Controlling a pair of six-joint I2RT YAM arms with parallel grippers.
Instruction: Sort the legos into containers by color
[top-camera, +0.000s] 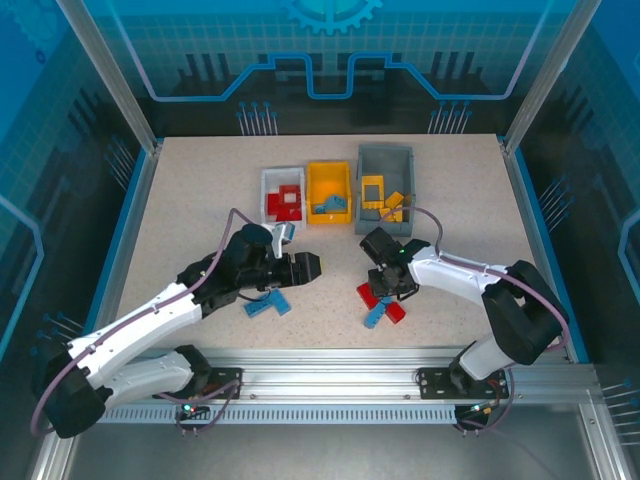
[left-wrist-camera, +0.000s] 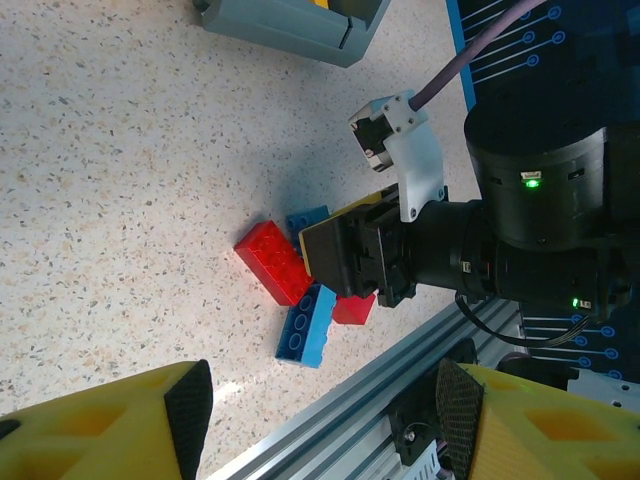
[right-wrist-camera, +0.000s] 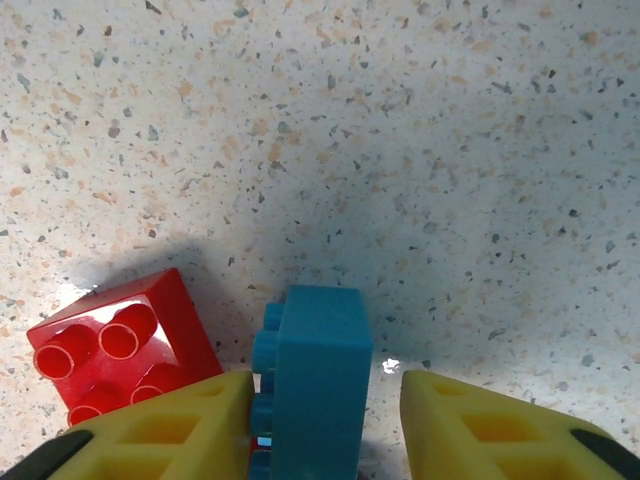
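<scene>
Right gripper (right-wrist-camera: 325, 392): yellow fingers straddle blue plastic brick (right-wrist-camera: 320, 350) standing on edge. One finger touches it, other stands apart, so not clamped. Red square studded brick (right-wrist-camera: 120, 350) just beside. Cluster sits near front edge of speckled table (top-camera: 200, 200), right of centre. Left gripper (left-wrist-camera: 320, 395): wide, empty, left of cluster. Blue flat pieces (top-camera: 267, 305) lie on near side of its arm. Far side: small white bin (top-camera: 266, 180) holds red bricks, yellow bin (top-camera: 312, 185) holds blue, dark grey bin (top-camera: 385, 155) holds yellow.

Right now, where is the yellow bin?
Top view: at the table's far side, the yellow bin sits between the white bin and the grey bin.
</scene>
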